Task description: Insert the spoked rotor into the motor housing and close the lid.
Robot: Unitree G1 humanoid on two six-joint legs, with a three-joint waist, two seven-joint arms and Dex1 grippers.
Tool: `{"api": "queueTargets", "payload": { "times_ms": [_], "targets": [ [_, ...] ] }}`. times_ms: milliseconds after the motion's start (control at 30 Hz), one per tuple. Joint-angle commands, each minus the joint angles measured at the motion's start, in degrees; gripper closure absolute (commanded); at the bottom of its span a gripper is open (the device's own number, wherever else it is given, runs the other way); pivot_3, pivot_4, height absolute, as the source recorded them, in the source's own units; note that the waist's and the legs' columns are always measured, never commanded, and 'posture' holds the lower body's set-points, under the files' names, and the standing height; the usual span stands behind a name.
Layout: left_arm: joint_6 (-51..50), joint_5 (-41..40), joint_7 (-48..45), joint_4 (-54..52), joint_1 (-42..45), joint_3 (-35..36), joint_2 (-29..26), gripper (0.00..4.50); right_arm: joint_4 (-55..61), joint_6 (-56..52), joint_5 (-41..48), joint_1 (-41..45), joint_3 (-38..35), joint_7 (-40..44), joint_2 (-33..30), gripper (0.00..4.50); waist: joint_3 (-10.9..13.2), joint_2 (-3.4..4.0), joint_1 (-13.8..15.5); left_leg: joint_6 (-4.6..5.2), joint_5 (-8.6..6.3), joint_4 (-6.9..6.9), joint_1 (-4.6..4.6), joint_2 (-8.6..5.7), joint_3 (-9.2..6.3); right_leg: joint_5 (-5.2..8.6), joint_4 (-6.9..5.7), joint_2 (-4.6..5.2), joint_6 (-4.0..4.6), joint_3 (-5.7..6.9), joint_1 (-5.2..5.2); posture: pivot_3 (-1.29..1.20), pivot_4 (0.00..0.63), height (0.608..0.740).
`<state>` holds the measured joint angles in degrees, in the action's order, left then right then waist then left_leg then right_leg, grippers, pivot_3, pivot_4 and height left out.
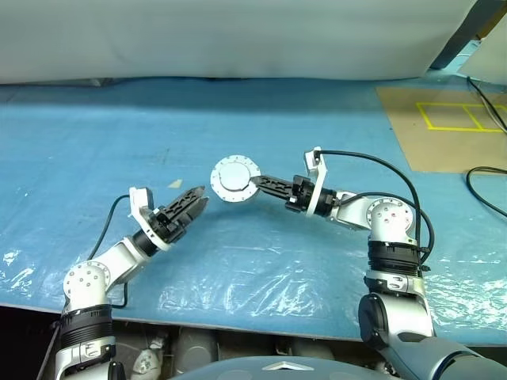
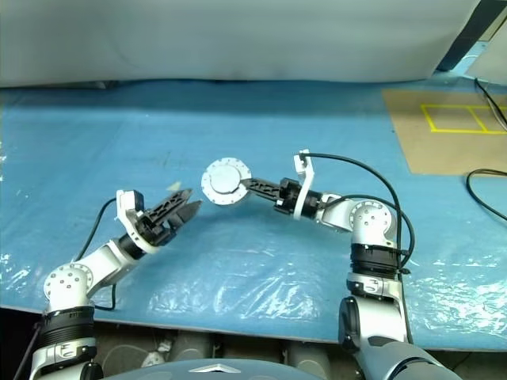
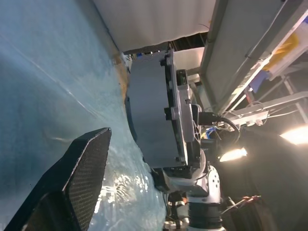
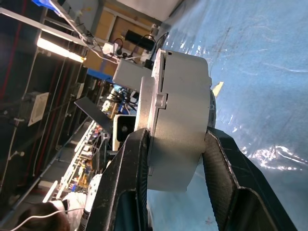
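Right gripper (image 1: 255, 184) clamps housing (image 1: 234, 177) by its sides, lid (image 4: 147, 110) shut flat against it, assembly held above blue table (image 1: 317, 127). Left gripper (image 1: 194, 202) spread wide, holds nothing, just beside housing, apart. Rotor unseen, judged inside. Step: closure judged done. Next: grasp housing with left gripper too; keep it level, lid shut.
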<state>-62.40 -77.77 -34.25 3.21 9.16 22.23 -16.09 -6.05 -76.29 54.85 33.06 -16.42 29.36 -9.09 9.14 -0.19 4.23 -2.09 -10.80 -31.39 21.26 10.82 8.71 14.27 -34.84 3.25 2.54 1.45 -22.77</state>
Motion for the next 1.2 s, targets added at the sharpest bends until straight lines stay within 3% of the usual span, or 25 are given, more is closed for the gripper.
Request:
{"api": "queueTargets", "payload": {
  "times_ms": [33,267,733,867,967,1200],
  "targets": [
    [-1.2,-2.3,1.0,0.6,0.9,-0.1,0.8,0.01,3.5,-0.6,4.8,1.6,-1.6,0.0,1.2,3.24,0.0,-0.01,0.0,0.00,0.00,-0.01,0.00,0.00,0.00,-0.01,0.00,0.00,-0.01,0.00,0.00,0.00,0.150,0.740],
    [0.1,0.9,1.0,4.3,4.0,-1.2,2.7,0.01,4.1,-1.3,5.7,2.0,-1.6,-1.8,1.8,3.24,0.0,-0.01,0.3,-0.01,0.00,-0.06,0.00,0.00,-0.04,-0.03,0.00,0.00,-0.06,0.00,0.04,0.00,0.150,0.740],
    [7.1,6.3,2.3,0.5,6.8,-3.6,6.7,0.01,3.8,-0.6,4.8,1.5,-0.8,-2.2,1.7,3.24,0.0,-0.02,0.4,-0.02,0.00,-0.15,0.02,-0.01,-0.09,-0.08,-0.01,0.00,-0.14,0.00,0.08,0.00,0.150,0.740],
    [7.2,5.5,1.1,0.4,6.5,-3.4,7.0,0.90,3.5,-0.3,4.4,1.4,-0.6,-2.2,1.8,3.24,0.0,-0.02,0.4,-0.01,0.00,-0.16,0.03,-0.02,-0.10,-0.08,-0.01,0.00,-0.14,0.00,0.09,0.00,0.150,0.740],
    [6.7,5.5,0.6,-0.4,6.4,-4.0,6.9,1.92,3.5,-0.2,4.2,1.1,-0.4,-2.1,1.8,3.24,0.0,-0.02,0.3,-0.01,0.00,-0.17,0.03,-0.02,-0.11,-0.08,-0.02,-0.01,-0.14,0.01,0.08,0.00,0.150,0.740],
    [4.2,1.7,-0.3,-2.3,6.9,-4.4,7.6,1.98,3.3,0.0,3.6,0.9,0.2,-1.7,1.8,3.24,0.0,-0.02,0.4,-0.01,0.00,-0.24,0.06,-0.02,-0.12,-0.09,-0.03,-0.01,-0.15,0.01,0.09,0.00,0.150,0.740]
  ]
}}
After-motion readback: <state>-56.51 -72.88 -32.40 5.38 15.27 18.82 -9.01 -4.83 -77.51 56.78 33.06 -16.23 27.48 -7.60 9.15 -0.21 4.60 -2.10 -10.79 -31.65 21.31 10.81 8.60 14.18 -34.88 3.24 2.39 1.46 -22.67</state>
